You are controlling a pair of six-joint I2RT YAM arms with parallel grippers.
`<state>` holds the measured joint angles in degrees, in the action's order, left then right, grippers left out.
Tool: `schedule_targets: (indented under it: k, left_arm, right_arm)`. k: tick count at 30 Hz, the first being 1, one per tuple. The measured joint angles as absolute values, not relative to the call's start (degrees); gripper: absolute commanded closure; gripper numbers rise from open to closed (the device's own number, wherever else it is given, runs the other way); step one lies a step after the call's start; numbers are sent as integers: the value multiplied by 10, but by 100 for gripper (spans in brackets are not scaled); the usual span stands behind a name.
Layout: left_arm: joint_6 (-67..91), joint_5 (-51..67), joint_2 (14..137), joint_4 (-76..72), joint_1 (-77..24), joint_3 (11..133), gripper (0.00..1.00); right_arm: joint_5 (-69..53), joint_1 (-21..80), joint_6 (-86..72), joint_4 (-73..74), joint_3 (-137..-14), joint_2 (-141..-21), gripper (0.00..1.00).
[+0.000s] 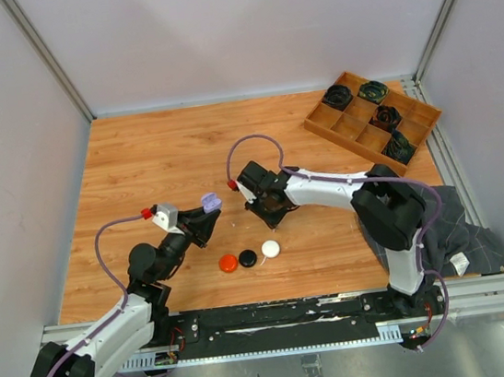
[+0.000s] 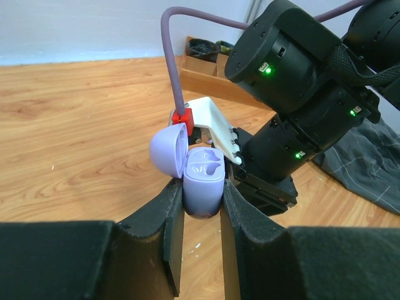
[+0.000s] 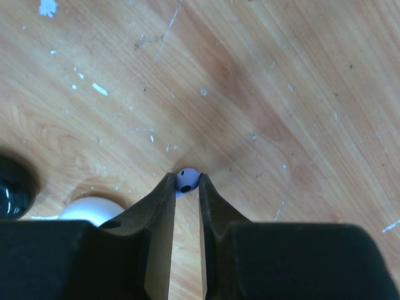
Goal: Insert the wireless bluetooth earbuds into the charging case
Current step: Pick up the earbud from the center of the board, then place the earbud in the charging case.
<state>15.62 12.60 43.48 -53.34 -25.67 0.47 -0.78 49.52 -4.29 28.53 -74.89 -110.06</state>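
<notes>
Nearest the overhead camera, the two arm bases (image 1: 279,320) sit on the rail, and beyond them three round discs (image 1: 247,258), orange, black and white, lie in a row on the table (image 1: 136,157). The left pincer (image 1: 206,208) holds a pale purple case (image 1: 209,200) up, while the right pincer (image 1: 259,208) points down at the wood just beside it. A wooden tray (image 1: 318,129) of black bundles stands well apart at the far right.

From the left wrist, the left pincer (image 2: 201,200) is clamped on the case (image 2: 203,184), upright, its lid (image 2: 169,150) swung open to the left. The two wells look empty, though that is hard to tell.

From the right wrist, the right pincer (image 3: 186,184) is shut on a pale purple earbud (image 3: 187,179), at or just above the table; which, I cannot tell.

The step in hand looks like the pick-up of a bud. Next it needs lifting, carrying to the open case, turning stem-down over a well and lowering gently.
</notes>
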Motion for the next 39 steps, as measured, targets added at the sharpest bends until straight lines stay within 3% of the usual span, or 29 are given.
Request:
schedule_targets:
  k: [13,23,39]
  left_arm:
    - [109,187,430,-610,-257,5,100]
    - [63,247,497,-695,-257,5,100]
    - [12,304,540,-803,-257,5,100]
  right_arm:
    - [11,503,-16,277,-733,-915,88]
    - [79,593,27,208,-713,-780,89]
    - [177,715,90,2,-624,-720,90]
